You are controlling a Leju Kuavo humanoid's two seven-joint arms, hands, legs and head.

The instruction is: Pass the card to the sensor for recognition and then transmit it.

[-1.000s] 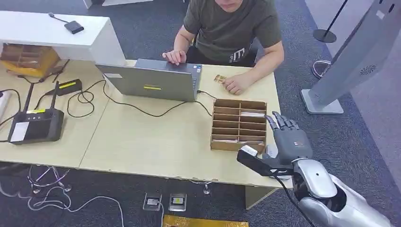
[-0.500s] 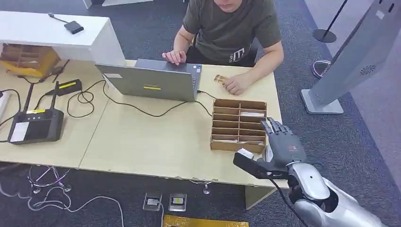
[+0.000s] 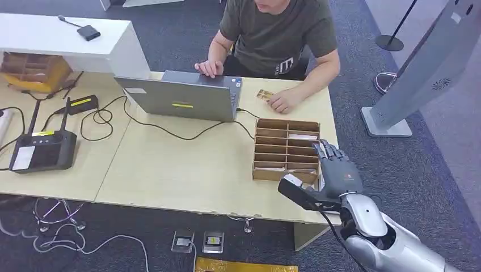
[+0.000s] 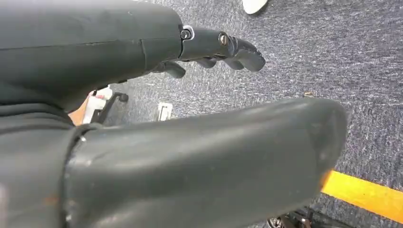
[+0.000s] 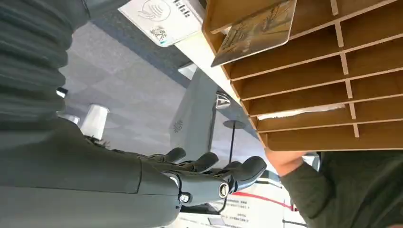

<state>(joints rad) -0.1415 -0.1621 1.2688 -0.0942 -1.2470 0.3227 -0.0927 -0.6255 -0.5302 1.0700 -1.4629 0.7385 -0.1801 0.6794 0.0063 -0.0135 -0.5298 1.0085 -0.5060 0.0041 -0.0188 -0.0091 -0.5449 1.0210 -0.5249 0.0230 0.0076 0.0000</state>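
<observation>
Table (image 3: 170,170): wooden rack (image 3: 286,150) stood at right end, slots laid crosswise, long side running away from robot. Right hand (image 3: 337,173) positioned just beside rack's near right corner, fingers spread, nothing grasped. Left hand (image 4: 209,47) hung over carpet, fingers extended, nothing held; right hand judged far nearer. Card (image 5: 254,31) seen protruding from end slot at rack's near end, flat, long axis across rack; lies toward thumb side of fingers, apart, not touched.

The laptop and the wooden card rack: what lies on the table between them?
In the head view, a black cable runs across the bare table between laptop and wooden card rack.
</observation>
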